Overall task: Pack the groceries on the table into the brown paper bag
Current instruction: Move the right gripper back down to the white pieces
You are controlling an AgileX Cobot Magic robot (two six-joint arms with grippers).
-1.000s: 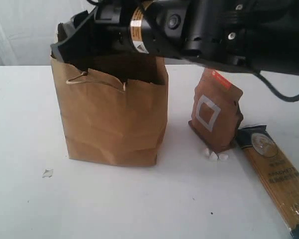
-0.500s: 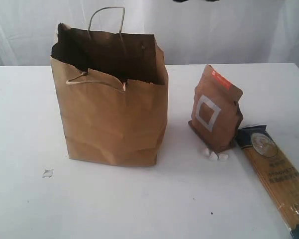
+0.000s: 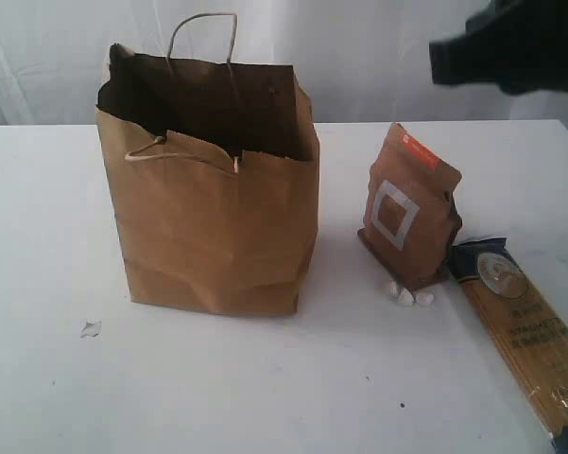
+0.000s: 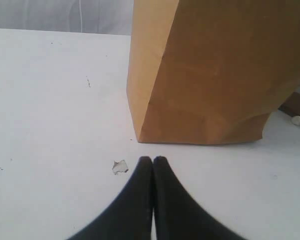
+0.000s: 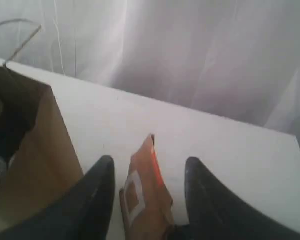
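The brown paper bag [image 3: 217,208] stands open on the table [image 3: 265,378], its inside dark. To its right, the brown pouch with white square [image 3: 411,208] stands upright. The spaghetti pack [image 3: 524,340] lies flat beside it. My right arm [image 3: 510,47] hangs blurred, high above the pouch. In the right wrist view my right gripper [image 5: 149,165] is open, well above the pouch [image 5: 145,197], which shows between the fingers, untouched. My left gripper [image 4: 152,159] is shut and empty, well above the table just in front of the bag [image 4: 214,75].
Small white crumbs [image 3: 408,295] lie at the pouch's foot. A paper scrap [image 3: 91,328] lies left of the bag, well below my left fingertips [image 4: 145,162]. A white curtain backs the table. The bag's cord handle [image 3: 203,28] sticks up at the rear.
One second ago my right arm stretched over the bag's mouth. It then left the exterior view and now shows at the upper right above the pouch. The left gripper has stayed shut.
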